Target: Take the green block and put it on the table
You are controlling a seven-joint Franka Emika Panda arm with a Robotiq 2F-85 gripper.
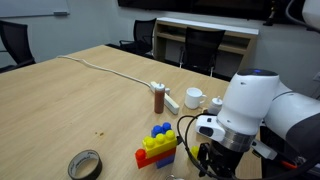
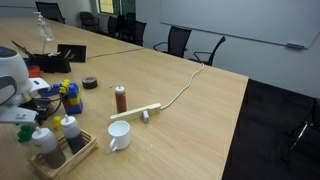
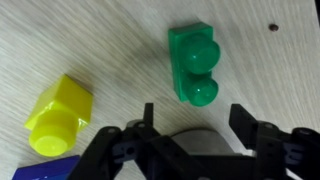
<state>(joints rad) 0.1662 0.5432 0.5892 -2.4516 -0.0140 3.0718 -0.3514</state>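
The green block (image 3: 193, 62) lies flat on the wooden table in the wrist view, studs facing the camera, free of the fingers. My gripper (image 3: 194, 120) is open, its two black fingers spread just below the block and not touching it. A yellow block (image 3: 58, 115) sits to the left with a blue piece under it. In an exterior view my gripper (image 1: 207, 160) hangs low over the table next to a stack of blue, yellow and red blocks (image 1: 158, 146); the green block is hidden there by the arm.
A brown bottle (image 1: 158, 99), a white mug (image 1: 194, 97), a white power strip with a cable (image 1: 168, 97) and a tape roll (image 1: 85, 164) lie on the table. A tray of bottles (image 2: 60, 150) stands near the robot base. Chairs line the far edge.
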